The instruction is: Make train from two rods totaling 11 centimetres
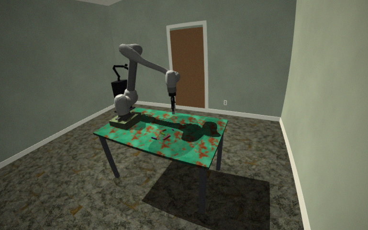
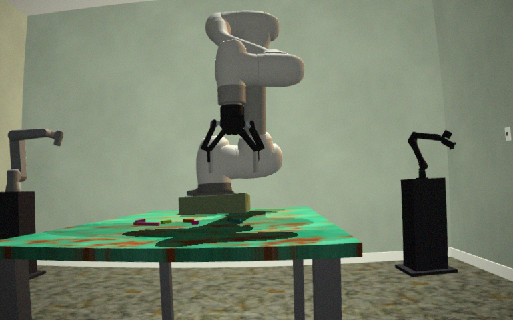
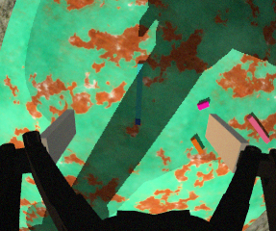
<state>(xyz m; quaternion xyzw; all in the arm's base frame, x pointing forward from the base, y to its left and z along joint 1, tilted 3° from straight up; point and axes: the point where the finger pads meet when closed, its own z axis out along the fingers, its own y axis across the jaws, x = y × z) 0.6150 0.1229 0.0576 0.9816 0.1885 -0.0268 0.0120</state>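
Observation:
My gripper (image 2: pixel 232 169) is open and empty, and hangs well above the table; it also shows in the top view (image 1: pixel 172 109). In the wrist view its two fingertips stand wide apart. Between and beyond them a long turquoise rod (image 3: pixel 139 91) lies flat in the arm's shadow. A small blue rod (image 3: pixel 138 121) lies at its near end, in line with it. The turquoise rod also shows low on the table in the exterior view (image 2: pixel 235 220).
Other rods lie apart, to one side: a magenta rod (image 3: pixel 203 106), an orange rod (image 3: pixel 197 142) and a pink rod (image 3: pixel 259 129). The top view also shows a purple rod (image 1: pixel 153 138) and a lime rod (image 1: pixel 162 133). The arm's base block (image 2: pixel 214 203) stands at the table's back.

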